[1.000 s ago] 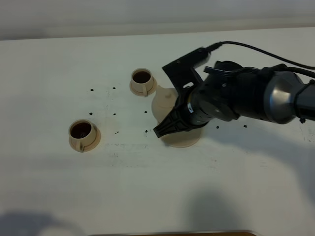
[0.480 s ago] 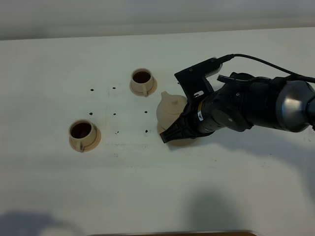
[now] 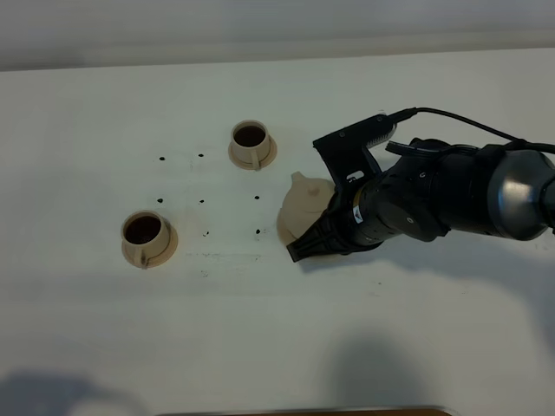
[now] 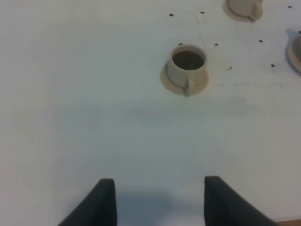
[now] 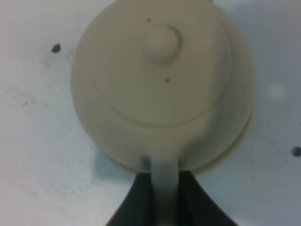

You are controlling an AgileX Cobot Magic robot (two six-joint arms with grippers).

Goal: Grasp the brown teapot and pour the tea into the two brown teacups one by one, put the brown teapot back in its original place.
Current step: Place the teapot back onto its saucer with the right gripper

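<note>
The brown teapot (image 3: 303, 208) (image 5: 160, 84) stands roughly upright at the table's middle, its spout toward the far cup. My right gripper (image 3: 300, 249) (image 5: 164, 178) is shut on its loop handle. Under the pot lies the wide saucer (image 5: 246, 120), its original place; I cannot tell whether the pot touches it. One brown teacup (image 3: 251, 143) (image 4: 242, 5) stands on its saucer just beyond the pot, the other (image 3: 146, 238) (image 4: 187, 66) to the left. Both hold dark tea. My left gripper (image 4: 160, 200) is open and empty, well short of the nearer cup.
Small black dots (image 3: 201, 201) mark the white table (image 3: 104, 329) around the cups. The right arm's black cable (image 3: 468, 121) arcs above the table to the right. A tan strip (image 3: 312, 411) shows at the table's front edge.
The right gripper has lowered the teapot a little over the wide saucer. The left gripper has not moved.
</note>
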